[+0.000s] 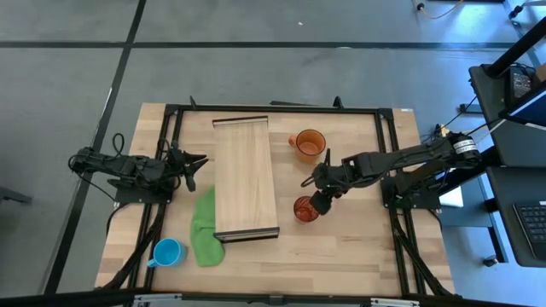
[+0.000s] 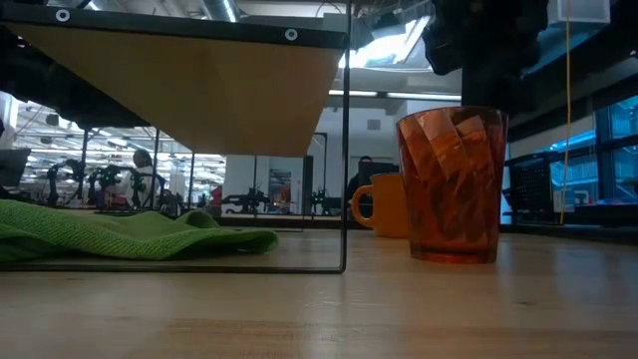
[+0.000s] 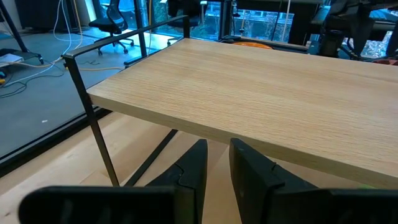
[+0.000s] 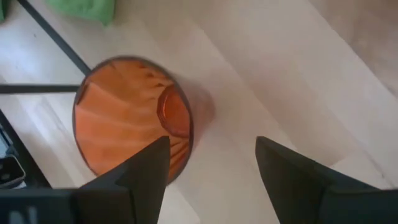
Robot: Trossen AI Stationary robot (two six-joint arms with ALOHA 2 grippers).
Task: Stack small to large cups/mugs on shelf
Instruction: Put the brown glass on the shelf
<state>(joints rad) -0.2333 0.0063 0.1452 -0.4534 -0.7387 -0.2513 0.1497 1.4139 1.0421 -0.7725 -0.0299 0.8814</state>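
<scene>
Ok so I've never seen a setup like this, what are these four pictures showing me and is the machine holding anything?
It is a robot with two dark arms at a wooden table. One picture looks straight down, one looks level across the tabletop, and two come from cameras on the wrists. On the table stand a raised wooden shelf, a dark red tumbler, an orange mug and a blue mug, with a green cloth beside the shelf. The right gripper hangs over the tumbler, fingers spread wide, holding nothing. The left gripper waits by the shelf's edge, its fingers slightly apart and empty.
</scene>
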